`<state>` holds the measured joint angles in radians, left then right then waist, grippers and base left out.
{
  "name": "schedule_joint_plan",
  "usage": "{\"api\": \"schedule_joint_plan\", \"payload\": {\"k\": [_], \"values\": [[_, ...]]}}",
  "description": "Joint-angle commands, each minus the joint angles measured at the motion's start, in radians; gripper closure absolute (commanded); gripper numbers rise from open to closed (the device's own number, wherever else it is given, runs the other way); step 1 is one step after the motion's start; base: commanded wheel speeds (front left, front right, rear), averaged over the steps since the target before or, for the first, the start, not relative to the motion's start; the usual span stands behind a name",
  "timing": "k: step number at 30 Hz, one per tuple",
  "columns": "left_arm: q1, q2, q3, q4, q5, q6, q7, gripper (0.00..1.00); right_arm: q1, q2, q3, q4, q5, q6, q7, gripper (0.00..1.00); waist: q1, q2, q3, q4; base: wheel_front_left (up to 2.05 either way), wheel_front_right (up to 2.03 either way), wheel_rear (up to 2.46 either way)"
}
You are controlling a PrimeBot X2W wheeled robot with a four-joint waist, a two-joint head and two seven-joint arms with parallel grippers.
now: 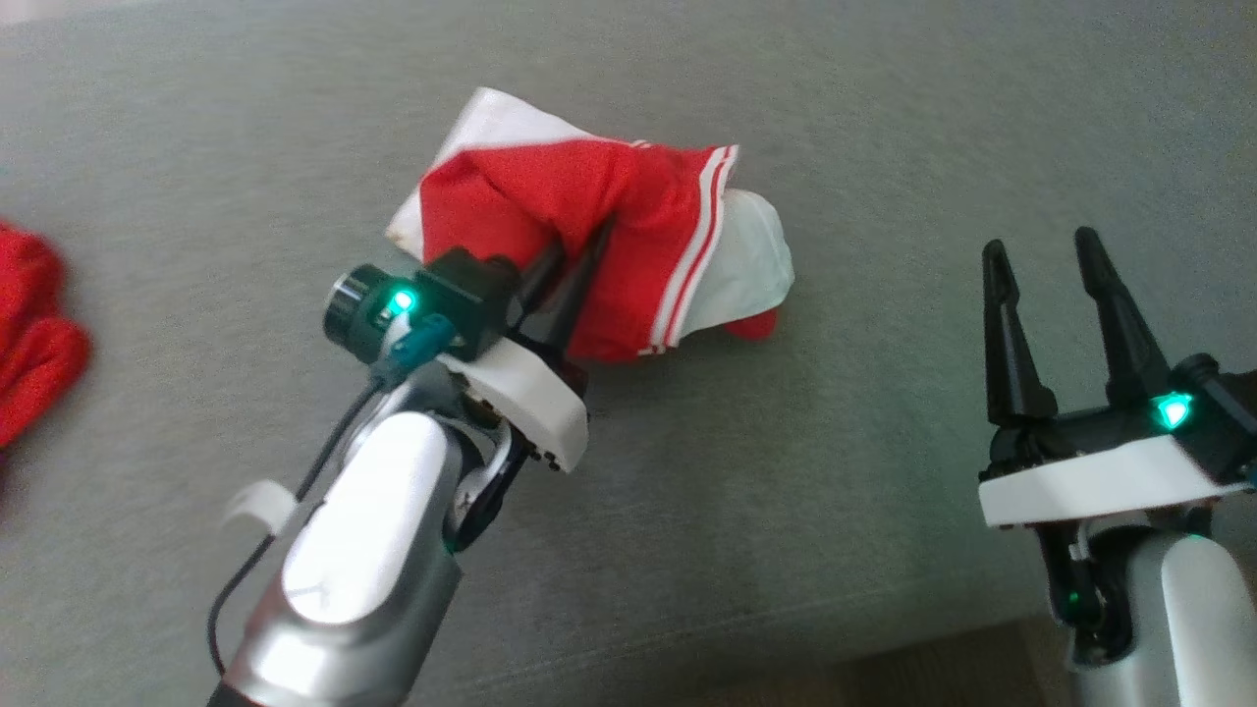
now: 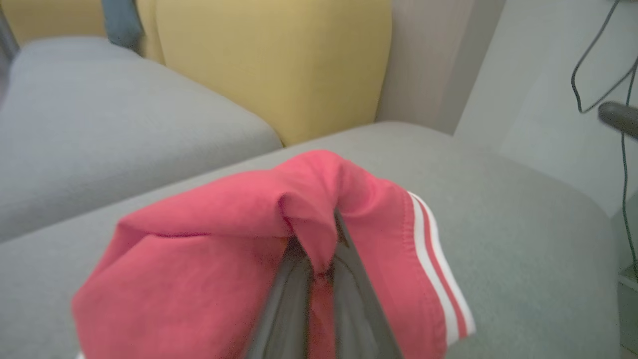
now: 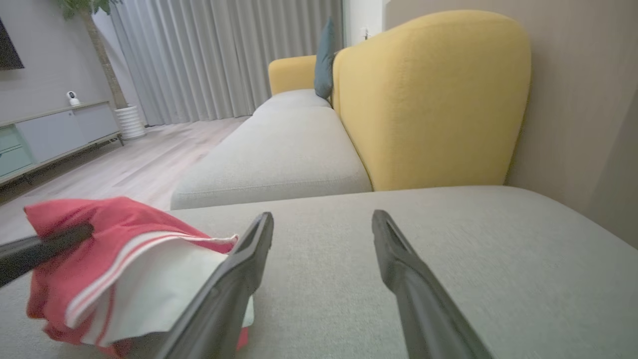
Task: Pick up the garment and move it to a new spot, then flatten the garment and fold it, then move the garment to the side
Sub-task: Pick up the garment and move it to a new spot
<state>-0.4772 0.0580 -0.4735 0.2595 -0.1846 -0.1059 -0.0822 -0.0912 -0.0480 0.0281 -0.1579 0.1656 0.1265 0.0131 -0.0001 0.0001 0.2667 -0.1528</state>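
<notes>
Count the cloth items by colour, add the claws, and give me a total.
Red-and-white garment: 1
Plain red cloth: 1
Claws: 2 (left claw, right claw)
Total: 4

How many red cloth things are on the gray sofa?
2. A red-and-white garment lies mid-cushion, pinched by the left gripper, jaws shut. Another red cloth sits at the head view's left edge, partly cut off. More may be hidden.
</notes>
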Motion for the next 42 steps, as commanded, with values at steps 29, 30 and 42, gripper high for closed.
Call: {"api": "schedule_joint_plan", "payload": {"k": [29, 30, 42], "values": [[0.104, 0.055, 0.065, -0.036, -0.050, 0.135, -0.170, 0.00, -0.028, -0.002, 0.006, 0.026, -0.043, 0.004, 0.002, 0.00, 0.0001, -0.0001, -0.054, 0.153, 0.00, 0.00, 0.00], [0.113, 0.064, 0.082, -0.044, -0.053, 0.145, -0.172, 0.00, -0.024, -0.002, 0.003, 0.026, -0.046, 0.004, 0.005, 0.00, 0.0001, -0.0001, -0.061, 0.161, 0.00, 0.00, 0.00], [0.242, 0.139, 0.200, -0.118, -0.067, 0.177, -0.179, 0.00, 0.046, -0.002, -0.033, 0.034, -0.064, 0.004, 0.030, 0.00, 0.0001, -0.0001, -0.123, 0.200, 0.00, 0.00, 0.00]]}}
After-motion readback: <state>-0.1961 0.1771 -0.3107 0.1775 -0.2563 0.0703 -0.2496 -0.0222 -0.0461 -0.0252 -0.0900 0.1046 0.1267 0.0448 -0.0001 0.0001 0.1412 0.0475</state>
